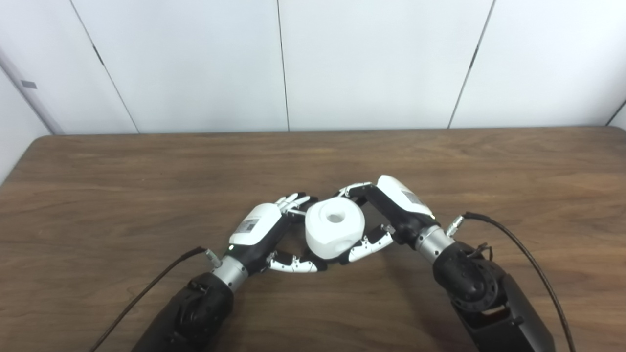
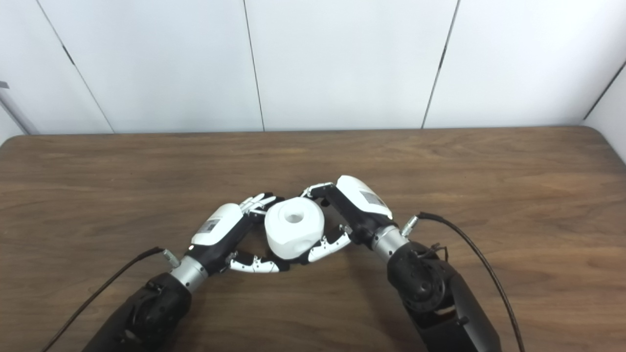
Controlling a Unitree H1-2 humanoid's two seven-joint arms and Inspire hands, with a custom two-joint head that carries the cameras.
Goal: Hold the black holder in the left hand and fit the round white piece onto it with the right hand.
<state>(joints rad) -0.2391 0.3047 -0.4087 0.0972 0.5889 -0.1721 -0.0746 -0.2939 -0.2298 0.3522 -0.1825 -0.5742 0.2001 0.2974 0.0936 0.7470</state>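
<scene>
Over the wooden table [image 1: 146,171], both hands clasp the round white piece [image 1: 334,230].

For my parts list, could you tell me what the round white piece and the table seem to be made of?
Round white piece: probably matte plastic, perhaps printed; evenly white, dull, soft-edged, with a hole on top. Table: wood or wood-look laminate, given the brown grain streaks and faint sheen; the pictures cannot settle which.
</scene>
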